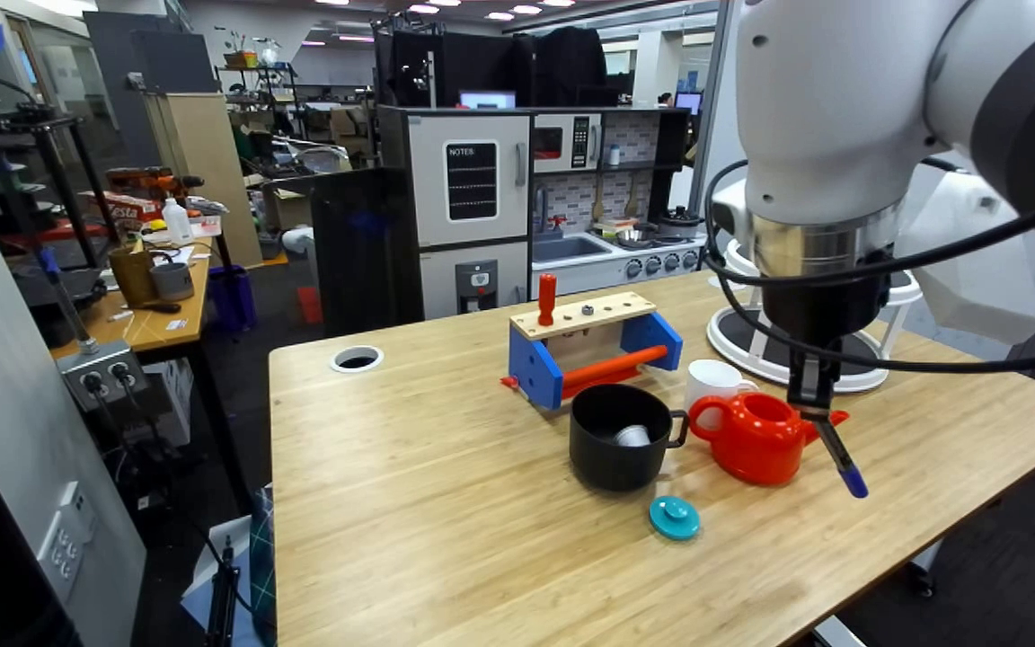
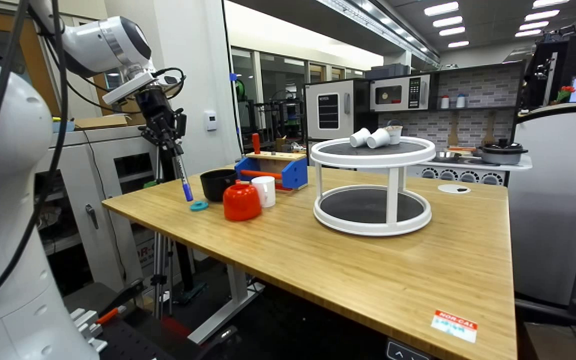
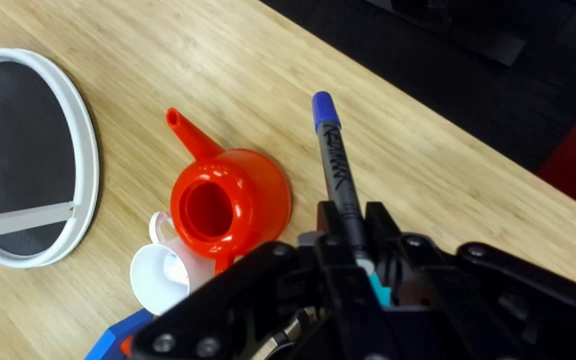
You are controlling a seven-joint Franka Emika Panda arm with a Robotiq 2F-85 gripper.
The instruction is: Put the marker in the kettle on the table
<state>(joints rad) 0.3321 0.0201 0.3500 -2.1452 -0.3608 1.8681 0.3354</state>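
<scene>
Marker (image 3: 339, 170) hangs aslant in the air over the table (image 1: 437, 503), blue cap (image 3: 325, 109) pointing down, its other end in the gripper (image 3: 352, 212). The jaws are clenched on it, a black finger (image 3: 380, 218) on either side of the barrel. The red kettle (image 3: 260, 200) stands upright on the table nearby, top hole uncovered; in an exterior view its spout (image 1: 810, 433) points right and its handle (image 1: 697, 420) sits on the left. The marker is outside it. Just beyond the kettle is a white mug (image 1: 713, 377), so close that I cannot tell whether the two touch. Left of the kettle there's a black pot (image 1: 612, 467) with a white cup (image 1: 632, 437) inside, and on the near side of that pot a small turquoise lid (image 1: 675, 519) lies flat on the table. Farther back stands a toy workbench (image 1: 589, 314) in blue, red and pale wood, with a red peg (image 1: 547, 298) sticking up from its top. At the far right is a white two-level stand (image 2: 373, 161); two white cups (image 2: 379, 138) lie tipped on its upper level.
</scene>
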